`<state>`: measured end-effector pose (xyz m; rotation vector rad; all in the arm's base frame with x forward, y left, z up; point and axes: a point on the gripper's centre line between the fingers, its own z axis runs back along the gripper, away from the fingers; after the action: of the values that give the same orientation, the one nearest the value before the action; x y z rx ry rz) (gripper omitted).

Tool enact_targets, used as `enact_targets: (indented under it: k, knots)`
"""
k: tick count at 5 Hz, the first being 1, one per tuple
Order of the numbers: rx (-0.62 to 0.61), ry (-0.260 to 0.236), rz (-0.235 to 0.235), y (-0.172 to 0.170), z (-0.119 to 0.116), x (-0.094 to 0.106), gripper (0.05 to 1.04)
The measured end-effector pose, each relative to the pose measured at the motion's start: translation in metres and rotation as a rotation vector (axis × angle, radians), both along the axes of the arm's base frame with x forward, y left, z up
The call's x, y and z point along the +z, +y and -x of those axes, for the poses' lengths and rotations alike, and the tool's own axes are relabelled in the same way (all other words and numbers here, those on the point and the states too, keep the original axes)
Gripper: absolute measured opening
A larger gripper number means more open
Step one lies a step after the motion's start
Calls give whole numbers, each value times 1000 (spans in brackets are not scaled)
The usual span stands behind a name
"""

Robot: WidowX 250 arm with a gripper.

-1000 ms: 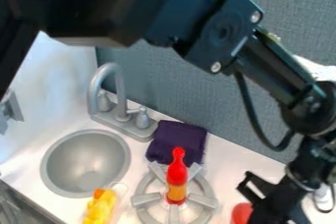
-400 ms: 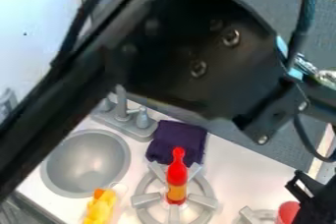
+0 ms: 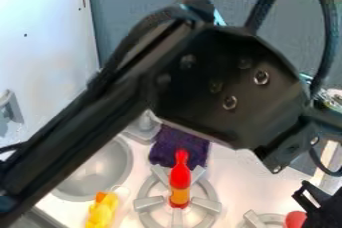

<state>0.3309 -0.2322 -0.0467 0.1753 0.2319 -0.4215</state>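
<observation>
Grey-blue panelling (image 3: 187, 9) backs the scene, meeting one white wall panel (image 3: 40, 27) on the left, with one pale worktop (image 3: 230, 172) below them. One black robot arm (image 3: 220, 87) crosses in front, from the lower left to the right edge. Partly behind it sits one round grey sink (image 3: 100, 172). Two grey stove burners follow: one nearly whole (image 3: 148, 204), one (image 3: 267, 218) partly in view at the bottom right. One dark purple cloth (image 3: 180, 144) lies just behind the fuller burner. One black pincer (image 3: 324, 209) is at the lower right, above the second burner; how far open it is, and whether it has hold of anything, I cannot tell. One grey tap base (image 3: 141, 131) shows beside the sink. One red-and-yellow bottle shape (image 3: 180, 177) stands upright on the fuller burner. One yellow thing (image 3: 101, 214) with an orange top lies left of that burner. Smallest, one rounded red thing (image 3: 294, 219) is right against the pincer's left side in view, partly hidden.
</observation>
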Motion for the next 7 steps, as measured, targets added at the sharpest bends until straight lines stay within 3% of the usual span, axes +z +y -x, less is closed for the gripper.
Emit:
enact_targets:
  k: [3, 4, 5, 6, 7]
  knots:
    - [5, 56, 9, -1, 3, -15, 130]
    - [35, 69, 26, 6, 1, -19, 339]
    - [76, 59, 19, 22, 10, -15, 630]
    - [85, -44, 79, 28, 15, 26, 921]
    - [104, -92, 153, 40, 19, 52, 1009]
